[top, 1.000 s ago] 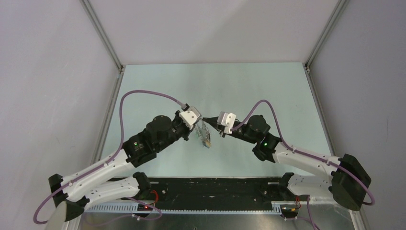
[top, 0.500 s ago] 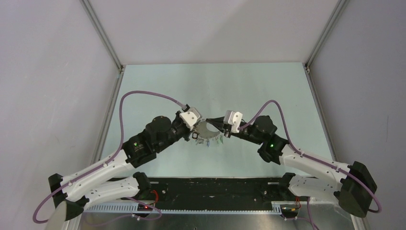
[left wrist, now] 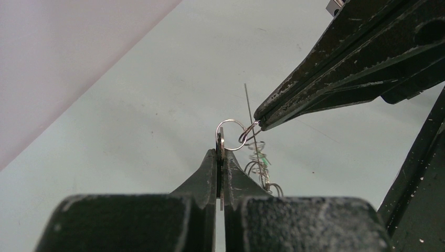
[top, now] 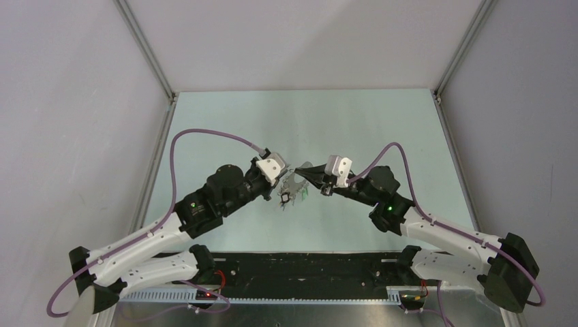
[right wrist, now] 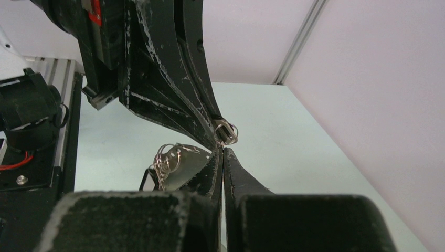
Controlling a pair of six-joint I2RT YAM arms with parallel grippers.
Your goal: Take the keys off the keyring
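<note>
left gripper point(left wrist: 220, 153) pinching one key point(left wrist: 221, 139), right gripper point(left wrist: 258, 119) just right of it pinching the thin keyring point(left wrist: 246, 102), other keys point(left wrist: 260, 168) hanging below.

The fingers point(left wrist: 336, 68) of the right gripper point(left wrist: 257, 117) are black and matt, rough with white scratches. The left gripper point(left wrist: 220, 156) looks the same. The keys point(left wrist: 260, 168) are glossy bright metal, with one green plastic spot. At their 11 o'clock is a small ring point(left wrist: 231, 134) of polished silver metal. The keyring point(left wrist: 248, 107) is thin, shiny, silvery wire. The table point(left wrist: 147, 105) is smooth, matt, pale green.
</note>
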